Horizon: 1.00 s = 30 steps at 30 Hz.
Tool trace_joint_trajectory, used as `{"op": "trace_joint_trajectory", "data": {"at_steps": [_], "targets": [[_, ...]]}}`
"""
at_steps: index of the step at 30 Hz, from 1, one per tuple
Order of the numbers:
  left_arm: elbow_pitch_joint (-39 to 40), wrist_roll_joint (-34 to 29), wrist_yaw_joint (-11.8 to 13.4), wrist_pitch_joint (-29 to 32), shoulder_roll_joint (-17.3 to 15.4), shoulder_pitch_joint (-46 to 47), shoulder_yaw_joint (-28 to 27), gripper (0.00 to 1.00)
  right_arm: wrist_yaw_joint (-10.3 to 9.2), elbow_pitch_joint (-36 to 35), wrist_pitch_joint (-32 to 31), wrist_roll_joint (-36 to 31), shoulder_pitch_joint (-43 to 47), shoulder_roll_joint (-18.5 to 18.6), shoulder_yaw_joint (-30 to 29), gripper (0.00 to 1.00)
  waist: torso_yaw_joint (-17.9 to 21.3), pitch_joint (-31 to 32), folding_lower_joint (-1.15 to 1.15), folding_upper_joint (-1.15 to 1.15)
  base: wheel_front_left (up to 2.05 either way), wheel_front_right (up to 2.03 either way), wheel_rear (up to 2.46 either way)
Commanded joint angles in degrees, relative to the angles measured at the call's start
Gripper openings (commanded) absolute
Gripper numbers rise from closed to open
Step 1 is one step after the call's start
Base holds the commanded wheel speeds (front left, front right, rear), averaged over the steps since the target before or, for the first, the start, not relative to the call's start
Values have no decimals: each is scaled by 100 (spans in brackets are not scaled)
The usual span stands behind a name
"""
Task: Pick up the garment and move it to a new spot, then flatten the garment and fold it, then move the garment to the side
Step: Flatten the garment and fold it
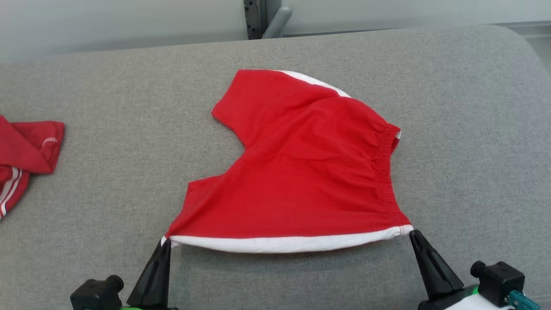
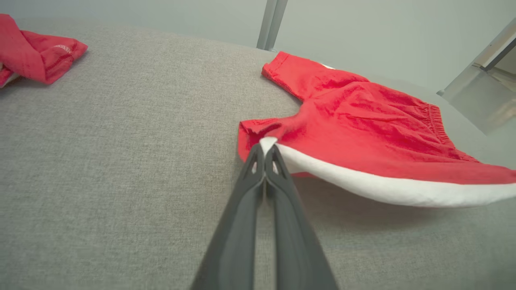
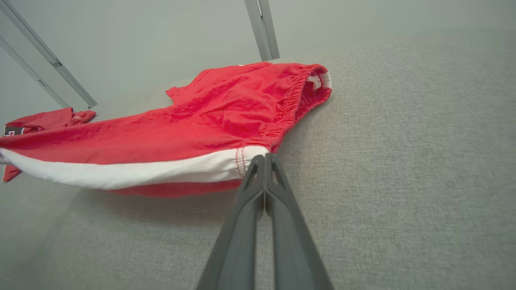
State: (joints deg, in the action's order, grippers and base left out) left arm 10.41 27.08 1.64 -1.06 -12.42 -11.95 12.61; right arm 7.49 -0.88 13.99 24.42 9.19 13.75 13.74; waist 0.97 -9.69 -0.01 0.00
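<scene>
Garment [image 1: 301, 172] edge aloft; wide grey surface [image 1: 107, 193]

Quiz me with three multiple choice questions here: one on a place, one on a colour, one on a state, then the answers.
1. Where does the second red garment lie? A left of the red shorts B beneath them C right of them
2. The band along the shorts' near edge is A black B white C blue
3. The left pincer and right pincer are A both open B both shut on the shorts' corners C only one shut
Answers: A, it lies at the grey surface's left edge; B, that band is white; B, each pinches a band end.
</scene>
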Motion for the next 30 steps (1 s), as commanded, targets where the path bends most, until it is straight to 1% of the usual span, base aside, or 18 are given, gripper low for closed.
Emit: {"op": "trace_joint_trajectory", "data": {"at_steps": [1, 7, 11, 13, 18, 21, 22, 26, 28, 30], "targets": [[87, 34, 53, 51, -47, -143, -14, 0, 0, -63, -44, -34, 139, 8, -42, 0, -37, 104, 1, 0, 0, 0, 0], [589, 78, 268, 287, -94, -552, -54, 0, 0, -452, -271, -133, 722, -58, -223, 0, -48, 228, 1, 0, 0, 0, 0], [761, 40, 340, 355, -155, -618, -96, 0, 0, -576, -368, -155, 802, -79, -279, 0, -2, 250, 1, 0, 0, 0, 0], [815, 24, 334, 351, -182, -547, -112, 0, 0, -604, -403, -157, 742, -103, -292, 0, 24, 220, 1, 0, 0, 0, 0], [830, -111, 191, 396, -312, 82, -99, 0, 0, -618, -514, -131, 387, -169, -288, 0, 104, -19, 1, 0, 0, 0, 0], [703, -158, 53, 435, -395, 715, -74, 0, 0, -559, -648, -89, 14, -292, -347, 0, 212, -238, 1, 0, 0, 0, 0], [703, -158, 53, 435, -395, 715, -74, 0, 0, -559, -648, -89, 14, -292, -347, 0, 212, -238, 1, 0, 0, 0, 0], [398, -148, -190, 408, -383, 1714, -30, 0, 0, -472, -713, -147, -613, -455, -437, 0, 387, -594, 1, 0, 0, 0, 0], [136, -188, -327, 423, -389, 2249, 22, 0, 0, -384, -724, -181, -926, -557, -512, 0, 469, -779, 1, 0, 0, 0, 0], [-169, -135, -432, 390, -330, 2789, 35, 0, 0, -287, -680, -199, -1264, -668, -606, 0, 565, -973, 1, 0, 0, 0, 0]]}}
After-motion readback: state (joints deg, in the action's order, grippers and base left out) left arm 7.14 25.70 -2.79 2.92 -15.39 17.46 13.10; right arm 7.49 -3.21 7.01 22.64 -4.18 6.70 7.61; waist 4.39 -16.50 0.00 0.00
